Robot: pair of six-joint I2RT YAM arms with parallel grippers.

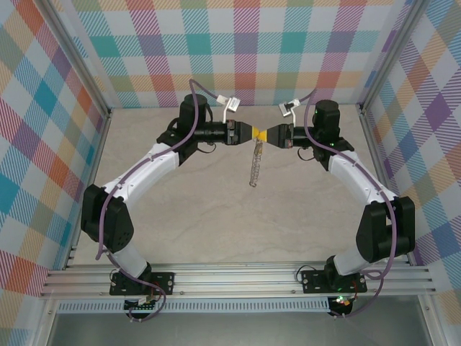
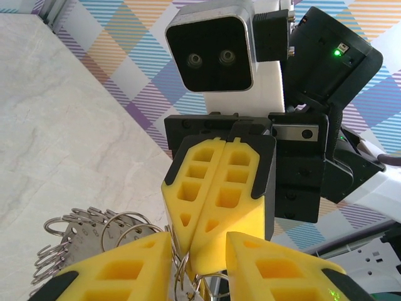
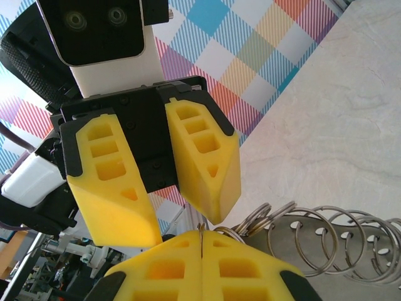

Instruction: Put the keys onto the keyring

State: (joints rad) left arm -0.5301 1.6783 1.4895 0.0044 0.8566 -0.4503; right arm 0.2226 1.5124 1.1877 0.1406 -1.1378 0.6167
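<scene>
From the top external view, the two arms reach in until the left end effector (image 1: 256,133) and the right end effector (image 1: 271,135) meet tip to tip above the far part of the table (image 1: 216,216). The keyring (image 1: 253,167) hangs limp from that meeting point, clear of the table. Checked walls (image 1: 238,50) close in the space, and nothing else lies near.

In the left wrist view, the left end effector (image 2: 200,276) has its yellow fingers spread, one on each side of thin wire loops of the keyring (image 2: 94,226). The rest of the keyring bunches to the left as stacked rings and flat holed pieces. Facing it, the right end effector (image 2: 195,241) has its fingers pressed together, and its tips dip into the gap between the left fingers.

In the right wrist view, the right end effector (image 3: 201,251) is pressed together on a thin sliver of wire that stands out of the seam, apparently part of the keyring (image 3: 313,241), whose loops fan out to the right. The left end effector (image 3: 175,219) is spread just opposite it.

The task looks to be mid-way. The ring is lifted and held, but whether any of the keys hangs on it cannot be told. Threading seems to be left to do. The crowded fingertips hide the wire and are the main obstacle.
</scene>
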